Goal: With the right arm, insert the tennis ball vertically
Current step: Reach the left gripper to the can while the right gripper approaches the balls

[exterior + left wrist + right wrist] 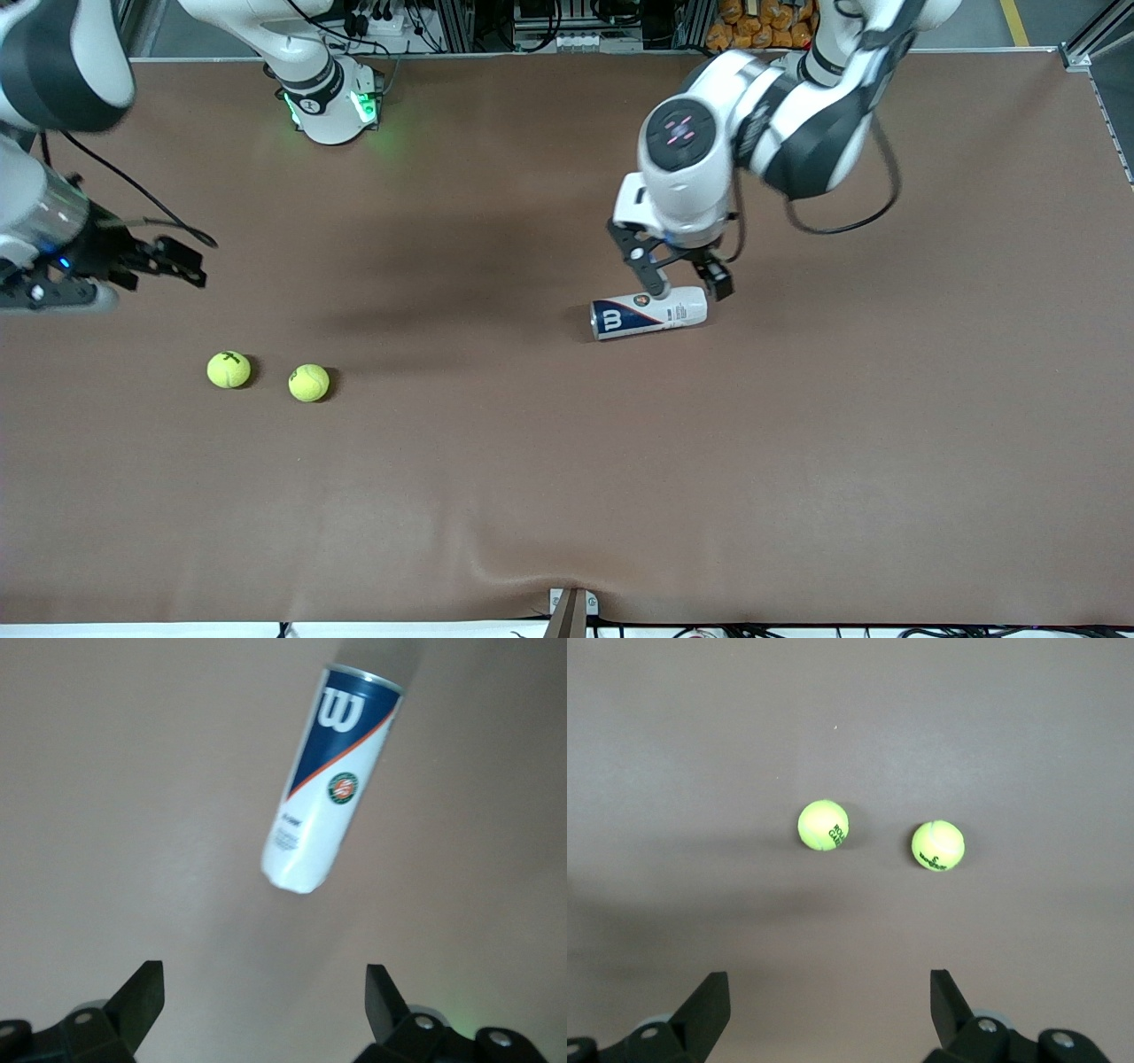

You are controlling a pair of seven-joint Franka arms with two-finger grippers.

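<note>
Two yellow-green tennis balls lie on the brown tabletop (567, 496) toward the right arm's end — one ball (229, 369) closer to that end, the second ball (308, 383) just beside it and a touch nearer the front camera, with a small gap between them. In the right wrist view both show dark printed lettering, and they sit apart from each other on bare cloth.

The right arm (53, 80) comes in from its base at the top of the front view and hangs at the table's edge. The right gripper (182, 261) hovers over the tabletop close to the balls, not directly above them; its fingers (709, 1005) stand wide open and hold nothing.

Well apart from the balls, near the middle of the tabletop, a tennis ball can (648, 312) lies on its side — white with a dark blue band and a white logo at the end toward the right arm. Whether that end is open or capped is hard to tell. The left gripper (678, 282) is poised right over the can's white end, fingers (137, 997) spread fully, apparently not touching the can.
</note>
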